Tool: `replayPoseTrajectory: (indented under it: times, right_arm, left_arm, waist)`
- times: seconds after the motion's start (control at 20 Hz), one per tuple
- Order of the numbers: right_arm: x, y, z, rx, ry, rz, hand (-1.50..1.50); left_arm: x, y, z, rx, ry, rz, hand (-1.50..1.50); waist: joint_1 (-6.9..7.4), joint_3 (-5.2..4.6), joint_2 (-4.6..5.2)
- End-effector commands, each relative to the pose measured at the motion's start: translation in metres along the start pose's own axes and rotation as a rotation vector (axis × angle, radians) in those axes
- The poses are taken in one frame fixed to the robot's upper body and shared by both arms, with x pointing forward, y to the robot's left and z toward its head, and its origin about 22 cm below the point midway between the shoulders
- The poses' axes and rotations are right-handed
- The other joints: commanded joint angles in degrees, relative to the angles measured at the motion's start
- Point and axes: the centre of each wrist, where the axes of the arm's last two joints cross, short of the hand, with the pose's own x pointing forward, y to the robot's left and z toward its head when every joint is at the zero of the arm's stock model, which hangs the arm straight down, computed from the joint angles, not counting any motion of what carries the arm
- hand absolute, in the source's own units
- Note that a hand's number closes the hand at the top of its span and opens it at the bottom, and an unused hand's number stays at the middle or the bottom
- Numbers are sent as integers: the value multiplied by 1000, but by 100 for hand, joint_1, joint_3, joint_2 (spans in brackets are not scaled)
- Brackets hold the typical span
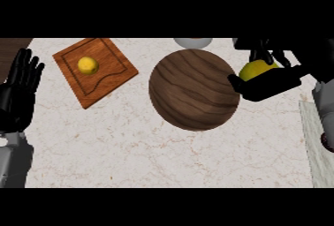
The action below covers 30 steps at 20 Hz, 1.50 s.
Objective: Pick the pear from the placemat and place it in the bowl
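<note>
The right robot hand (271, 84) is curling round the yellow-green pear (256, 69), thumb below and fingers over the top, holding it just beside the right rim of the brown wooden bowl (193, 89). The pear is probably light, rigid and smooth-skinned, so wrapping its broad belly suits it better than pinching the narrow neck. The left robot hand (18, 92) is resting spread at the desk's (163, 154) left edge, fingers up.
</note>
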Motion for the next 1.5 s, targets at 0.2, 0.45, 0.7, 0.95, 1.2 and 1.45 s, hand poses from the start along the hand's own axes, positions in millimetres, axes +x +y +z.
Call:
replayPoseTrajectory:
  times: [0.2, 0.45, 0.7, 0.95, 1.2, 1.45]
  right_arm:
    - [13, 86, -50, 12, 58, 95, 150]
    - [-15, 122, -66, 9, 214, 65, 150]
    - [-34, 165, -70, 46, 231, -133, -150]
    - [-37, 177, -83, -65, 153, -337, -150]
    - [-65, 134, -94, -340, 109, -392, -150]
    - [-116, 118, -75, -480, 166, -474, -150]
  left_arm:
    - [1, 13, 1, -2, 3, 6, 0]
    - [-4, -4, 6, 0, -12, 6, 0]
    - [-2, -2, -7, 18, -1, -3, 0]
    - [-2, 7, 2, 3, -5, 6, 0]
    - [-5, 3, -1, -1, 2, 3, 0]
    - [0, 10, 1, 13, -7, 4, 0]
  waist:
    - [7, 2, 8]
    - [-35, 5, 3]
    - [-66, 7, 9]
    - [3, 9, 12]
    - [-25, 10, 19]
    - [-101, 9, -15]
